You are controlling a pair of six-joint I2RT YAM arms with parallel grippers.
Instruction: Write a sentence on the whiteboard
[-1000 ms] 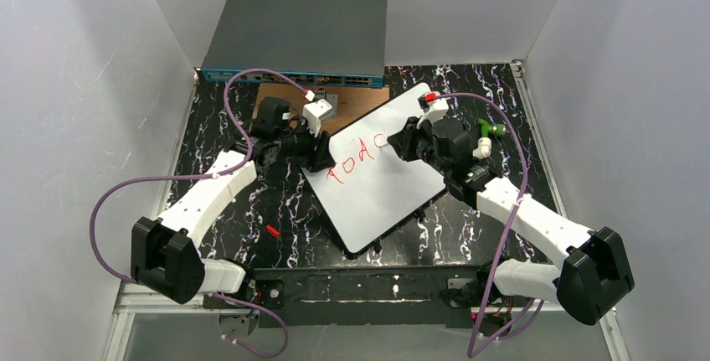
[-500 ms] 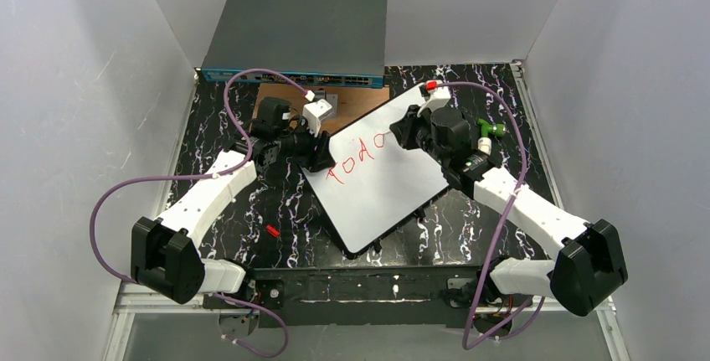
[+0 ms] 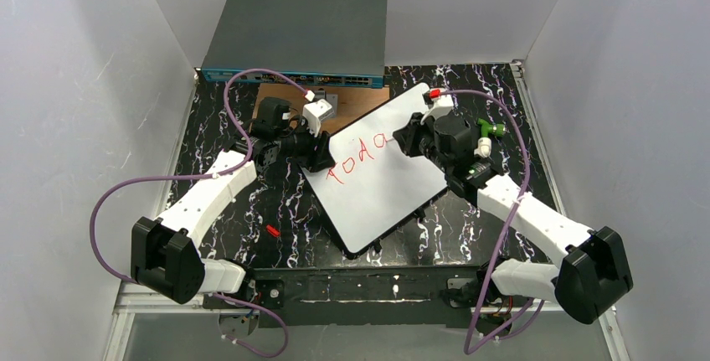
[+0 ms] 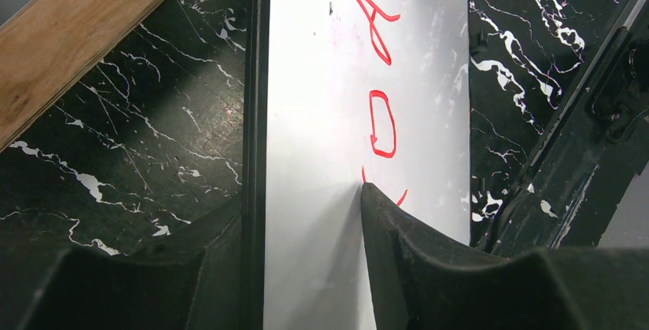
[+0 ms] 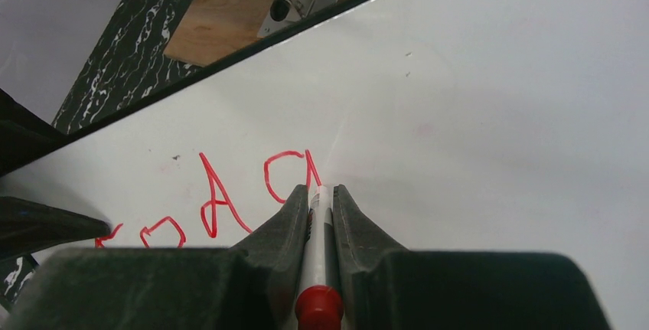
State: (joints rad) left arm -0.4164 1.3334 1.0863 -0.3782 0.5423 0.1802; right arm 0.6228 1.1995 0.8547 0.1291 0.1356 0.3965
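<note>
Whiteboard lies slanted in the middle of the top picture, on the black table with white streaks. One corner points to the upper right.

My left gripper pinches the left edge of the whiteboard. One finger lies on the white side and the other sits at the black rim.

My right gripper is squeezed tight on a marker with a red end. The tip sits right at the last red stroke, but the fingers hide it, so I cannot tell if it touches.

Red letters run in a row near the upper left side of the board. I count four shapes, and the first is half hidden.

A brown wooden plate sits just behind the board. A grey box sits behind that, against the back wall.
</note>
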